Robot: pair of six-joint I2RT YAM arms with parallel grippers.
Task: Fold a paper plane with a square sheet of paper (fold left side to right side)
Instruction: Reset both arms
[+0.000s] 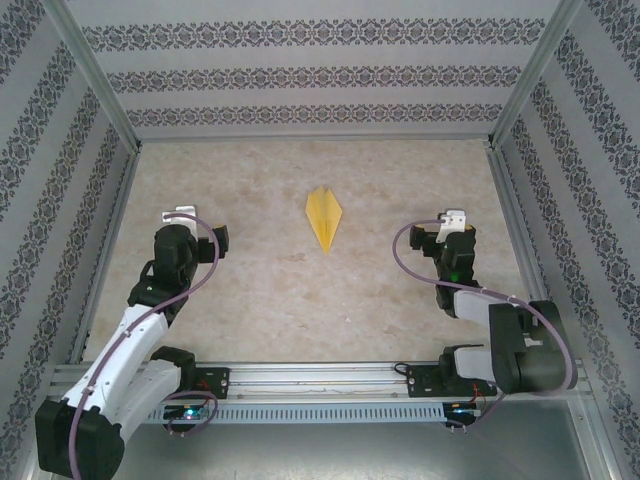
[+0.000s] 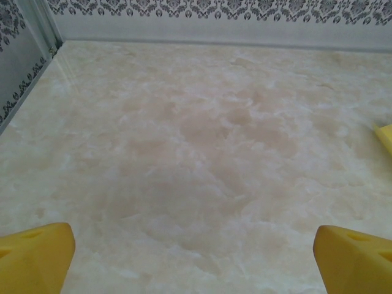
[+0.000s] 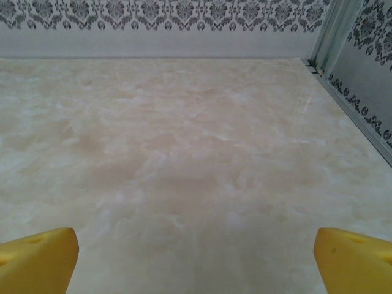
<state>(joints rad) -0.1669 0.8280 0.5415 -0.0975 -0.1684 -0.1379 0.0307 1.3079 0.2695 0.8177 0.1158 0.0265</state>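
The paper plane [image 1: 323,218] is seen lying folded in the middle of the desk [image 1: 250,300], a slim dart pointed toward the arms. The left gripper [image 1: 183,213] and right gripper [image 1: 455,217] are held wide open and empty, well apart from it on either side. Folding is judged complete, with nothing left to do.

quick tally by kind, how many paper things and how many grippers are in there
yellow paper plane: 1
grippers: 2 (left gripper and right gripper, both open and holding nothing)
total: 3
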